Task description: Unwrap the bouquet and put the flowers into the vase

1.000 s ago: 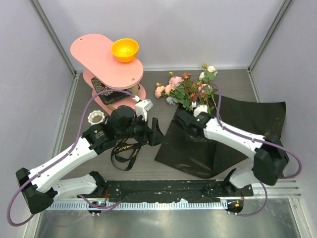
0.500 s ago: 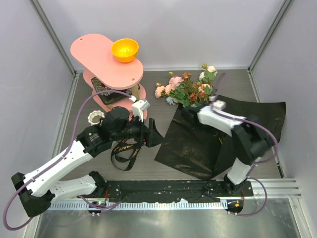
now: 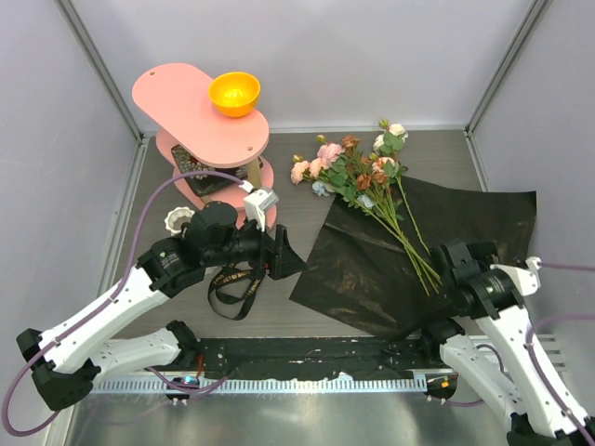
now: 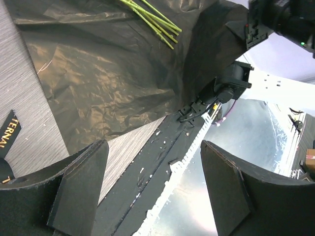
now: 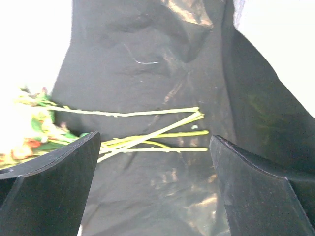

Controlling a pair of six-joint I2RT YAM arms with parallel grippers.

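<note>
On the grey table, from the overhead view, the flowers (image 3: 358, 177) lie loose, out of their wrap; the cream, pink, peach and brown blooms with green leaves rest on the tabletop just past the far-left corner of the wrapping sheet (image 3: 363, 279), and the long green stems (image 3: 409, 242) run diagonally across it toward the near right; the sheet is glossy black, creased and spread flat; the black ribbon (image 3: 232, 288) lies in loops on the table beside the sheet's left edge; the small white vase (image 3: 179, 221) with its scalloped rim stands upright well to the left, near the foot of the pink stand (image 3: 186, 102) that carries an orange bowl (image 3: 233, 93); the left gripper (image 3: 286, 249) is at the sheet's left corner, the right gripper (image 3: 453, 258) near the stem ends.

Left wrist view: the left gripper (image 4: 155, 191) has its jaws wide with nothing between them; the sheet (image 4: 108, 73) and the stem tips (image 4: 150, 19) lie ahead.

Right wrist view: the right gripper (image 5: 155, 191) is spread wide and empty; the stems (image 5: 157, 132) lie crossed on the sheet (image 5: 147, 64) ahead of it; the blooms at the left edge are washed out.
</note>
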